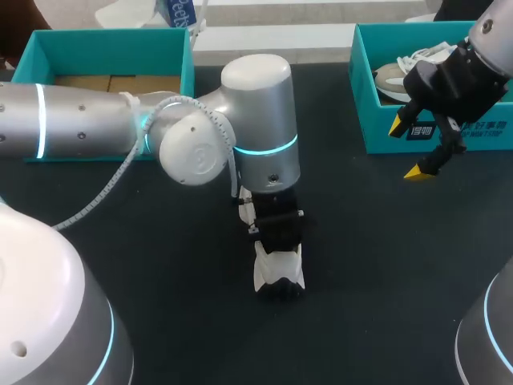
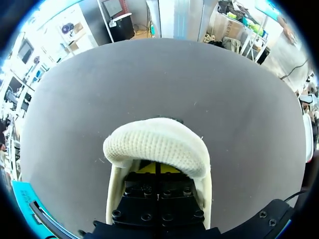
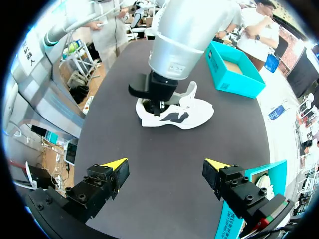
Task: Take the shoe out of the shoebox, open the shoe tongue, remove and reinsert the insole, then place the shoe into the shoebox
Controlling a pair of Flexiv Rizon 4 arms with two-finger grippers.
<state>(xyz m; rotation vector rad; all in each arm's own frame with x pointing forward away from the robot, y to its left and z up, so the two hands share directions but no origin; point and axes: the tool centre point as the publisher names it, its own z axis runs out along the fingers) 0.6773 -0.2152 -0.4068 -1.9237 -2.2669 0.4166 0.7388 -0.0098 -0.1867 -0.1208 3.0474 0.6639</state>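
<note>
A white shoe with black markings (image 1: pixel 278 274) lies on the dark table near the middle, also seen in the right wrist view (image 3: pixel 192 113). My left gripper (image 2: pixel 158 169) reaches down from above into the shoe's opening, its fingers shut; what they pinch is hidden by the cream knit upper (image 2: pixel 157 143). My right gripper (image 1: pixel 409 148) hangs open and empty above the table at the right, in front of a teal shoebox (image 1: pixel 433 136). The shoe lies to the left of the right gripper (image 3: pixel 165 167).
The right teal shoebox holds another light shoe (image 1: pixel 397 74). A second teal shoebox (image 1: pixel 112 44) stands at the back left, behind my left arm (image 1: pixel 80 120), showing bare cardboard inside. Bare table lies between the shoe and the right gripper.
</note>
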